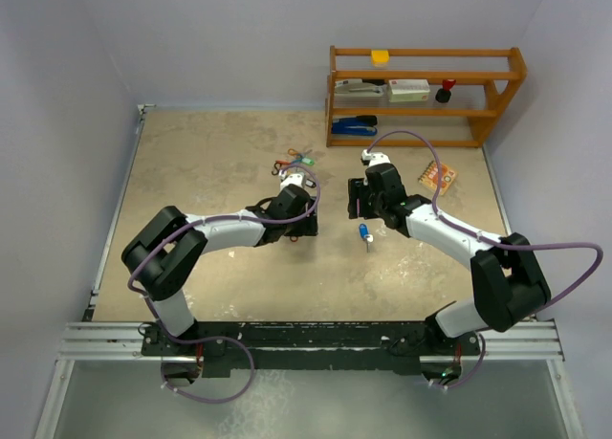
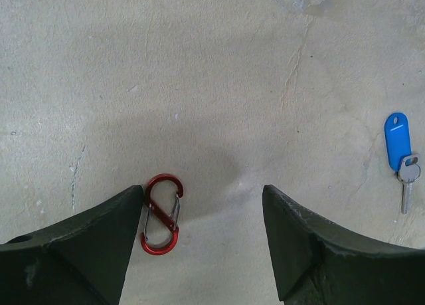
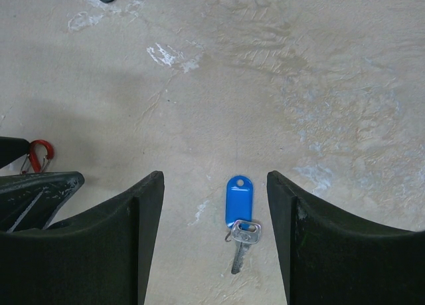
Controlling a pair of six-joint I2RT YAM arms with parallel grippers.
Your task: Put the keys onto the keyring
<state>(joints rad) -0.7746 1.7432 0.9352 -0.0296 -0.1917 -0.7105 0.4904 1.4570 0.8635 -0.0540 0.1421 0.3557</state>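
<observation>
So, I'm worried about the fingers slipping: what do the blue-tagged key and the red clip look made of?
The key: bare silvery metal, dull shine. Its blue tag: likely smooth plastic, even colour with a soft gloss. The red clip: probably coated or anodised metal, with thin silvery wire gates.

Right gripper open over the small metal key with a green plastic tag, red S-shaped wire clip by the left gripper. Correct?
No: the right wrist view shows the small metal key has a blue plastic tag, not green. Otherwise yes: right gripper open over it, red S-shaped wire clip by the left gripper.
</observation>
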